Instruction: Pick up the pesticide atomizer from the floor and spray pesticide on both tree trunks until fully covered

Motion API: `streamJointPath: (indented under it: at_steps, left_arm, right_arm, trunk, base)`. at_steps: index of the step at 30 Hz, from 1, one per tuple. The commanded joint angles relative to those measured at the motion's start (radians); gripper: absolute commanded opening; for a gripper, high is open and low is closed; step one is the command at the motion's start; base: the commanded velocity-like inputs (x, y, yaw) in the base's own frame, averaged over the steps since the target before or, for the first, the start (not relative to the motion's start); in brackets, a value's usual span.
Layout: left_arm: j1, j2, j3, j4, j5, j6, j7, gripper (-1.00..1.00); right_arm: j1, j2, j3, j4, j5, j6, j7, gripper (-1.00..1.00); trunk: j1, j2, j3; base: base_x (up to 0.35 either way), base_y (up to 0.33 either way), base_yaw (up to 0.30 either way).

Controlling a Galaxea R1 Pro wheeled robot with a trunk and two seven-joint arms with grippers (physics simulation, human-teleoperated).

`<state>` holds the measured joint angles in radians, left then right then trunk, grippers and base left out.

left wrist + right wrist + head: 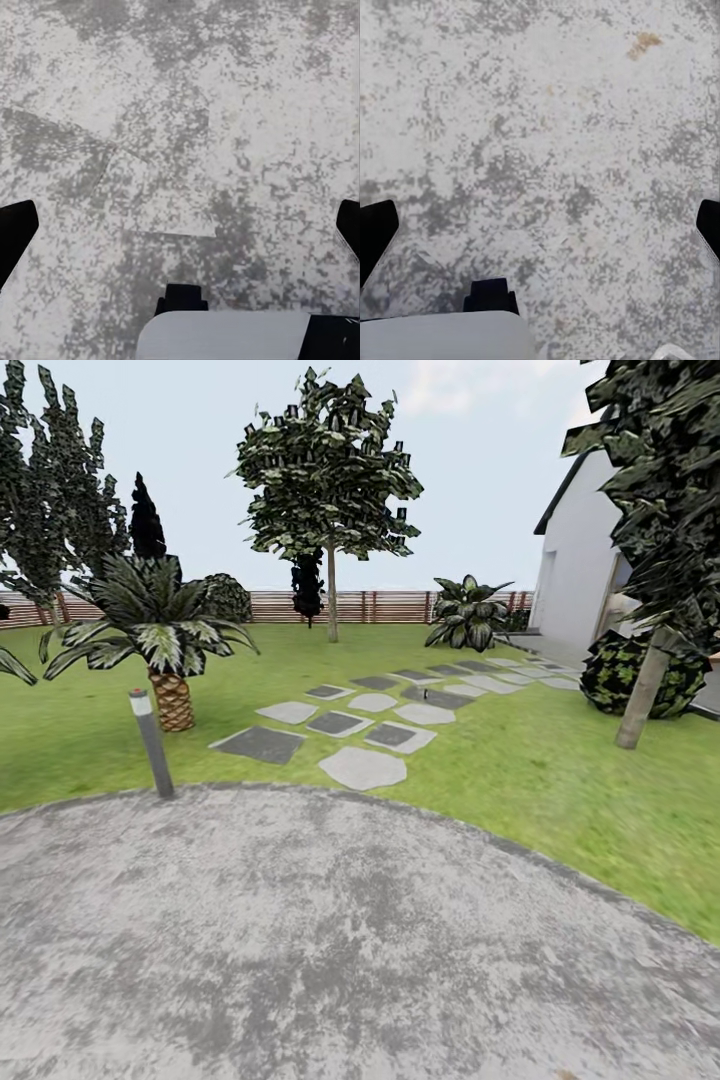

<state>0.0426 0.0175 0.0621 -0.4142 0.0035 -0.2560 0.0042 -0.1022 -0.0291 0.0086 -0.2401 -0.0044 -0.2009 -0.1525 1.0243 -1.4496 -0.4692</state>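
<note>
Standing on grey paving, the robot faces the pesticide atomizer, a tiny dark speck at 12 o'clock on the stepping stones; likely light, rigid, slick plastic, best gripped round the body; left tool and right tool apart, empty.

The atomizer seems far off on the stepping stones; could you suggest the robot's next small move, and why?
Probably drive forward toward the small dark atomizer on the stepping stones. Both wrist views show open fingertips above bare mottled paving, with nothing in reach.

Striped palm, bollard light, white house
</note>
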Motion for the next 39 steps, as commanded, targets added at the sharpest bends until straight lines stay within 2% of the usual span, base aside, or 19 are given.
streamJointPath:
  at_steps: [1,16,39]
  left_arm:
    - [0.000,0.000,0.001,-0.001,0.000,-0.001,0.000,1.00]
    - [0.000,-0.010,0.001,0.001,0.003,-0.003,-0.003,1.00]
    - [0.000,-0.011,-0.001,0.002,0.003,-0.003,-0.003,1.00]
  right_arm:
    - [-0.001,0.000,0.001,0.001,0.000,-0.003,-0.002,1.00]
    - [0.000,0.000,0.002,0.001,0.007,-0.005,-0.002,1.00]
    - [-0.001,-0.001,0.002,0.001,0.008,-0.006,-0.002,1.00]
  trunk:
    - [0.001,0.000,-0.001]
    - [0.001,0.000,-0.001]
    - [0.001,0.000,-0.001]
  base:
    - [0.350,0.000,0.000]
    - [0.350,0.000,0.000]
    - [0.350,0.000,0.000]
